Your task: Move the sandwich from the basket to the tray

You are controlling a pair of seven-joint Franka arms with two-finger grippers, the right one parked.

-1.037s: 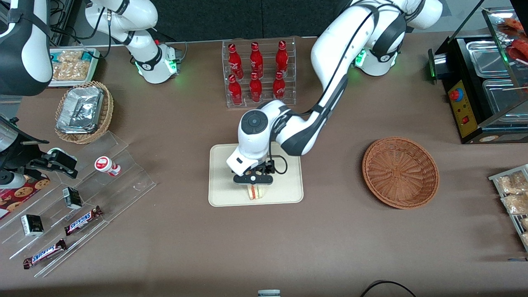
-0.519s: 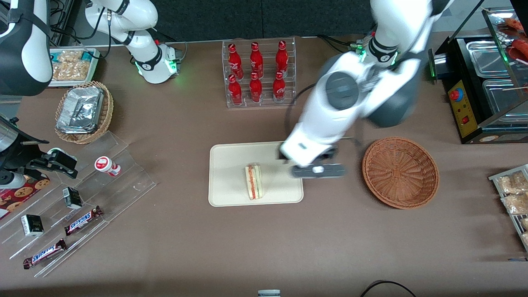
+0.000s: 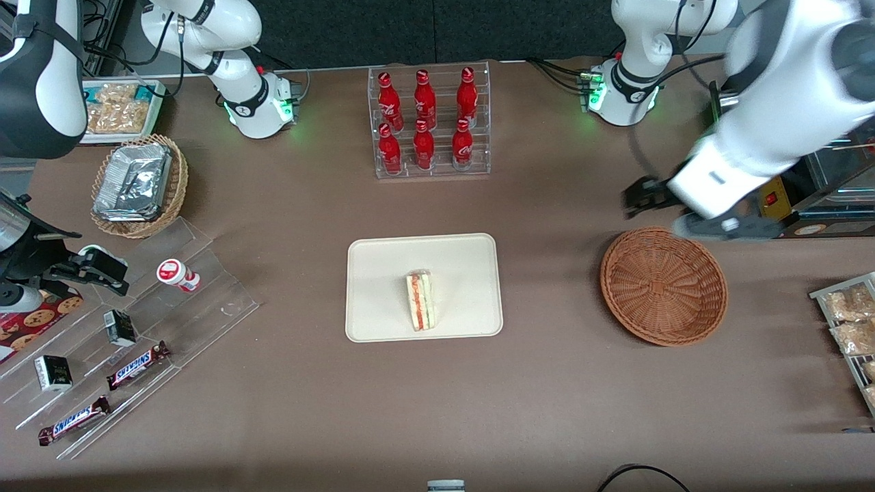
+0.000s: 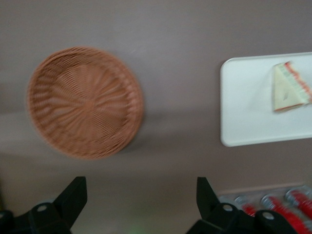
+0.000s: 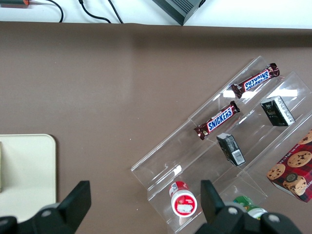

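Observation:
The sandwich [image 3: 422,309] [image 4: 290,87] lies on the cream tray [image 3: 383,273] [image 4: 248,126], in the part nearer the front camera, with its orange and green filling edge showing. The reddish-brown basket [image 3: 663,285] [image 4: 85,102] stands beside the tray toward the working arm's end of the table, with nothing in it. My gripper [image 3: 718,227] [image 4: 140,195] hangs high above the basket's rim farther from the front camera. It is open, its two dark fingers [image 4: 73,195] wide apart with nothing between them.
A clear rack of red bottles [image 3: 429,123] [image 4: 273,204] stands farther from the front camera than the tray. A black food warmer [image 3: 806,137] and a tray of snack packs [image 3: 847,321] sit near the basket. A tan basket with foil packets [image 3: 140,184] and an acrylic stand of snack bars [image 3: 137,328] lie toward the parked arm's end.
The gripper let go of the sandwich on the tray, rose, and swung away over the basket toward the working arm's end. The sandwich stays put on the tray.

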